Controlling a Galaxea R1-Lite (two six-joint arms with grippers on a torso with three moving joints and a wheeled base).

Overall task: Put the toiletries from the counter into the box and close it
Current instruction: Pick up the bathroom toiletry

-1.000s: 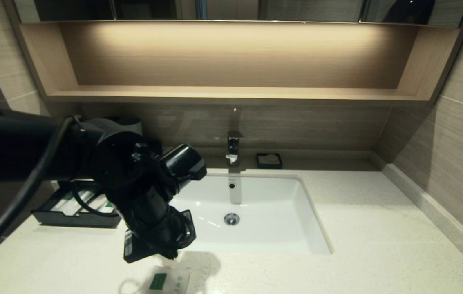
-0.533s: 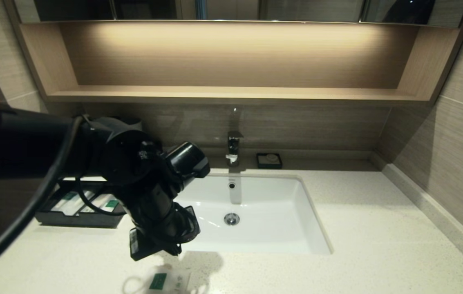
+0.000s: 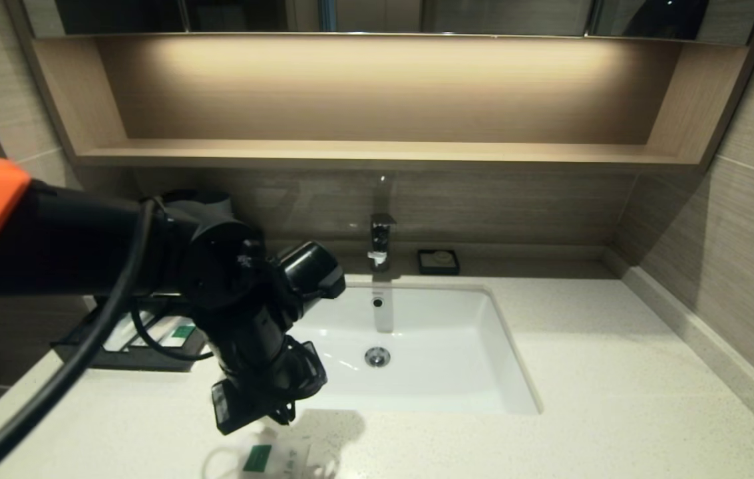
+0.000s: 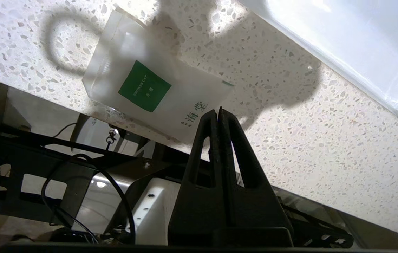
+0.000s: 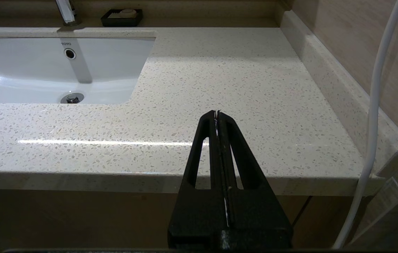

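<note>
The desk (image 3: 583, 372), pale speckled stone with an inset white sink (image 3: 416, 346), filled the lower half of the head view. The box (image 3: 144, 339) sat at the left middle of that frame, its drawer pulled out toward the camera and not closed. Inside the drawer, green-labelled wrapped items (image 3: 180, 331) showed, mostly behind the arm; these looked like the toothbrushes, but how many could not be told. The left hand (image 3: 270, 418) hung at the lower centre-left of the head view, just above the desk's front edge, its fingers pressed together and gripping nothing. In the left wrist view the fingertips (image 4: 219, 116) met near the corner of the sachet (image 4: 156, 95); contact could not be told. The sachet, flat and white with a green square label, lay on the desk at the bottom edge of the head view (image 3: 277, 459), near the front rim and well apart from the box. The right hand (image 5: 218, 114) was parked off the desk's front edge, fingers together, holding nothing. Judged progress: part done, some items in the drawer; left were picking up the sachet, placing it in the drawer and pushing the drawer shut.
</note>
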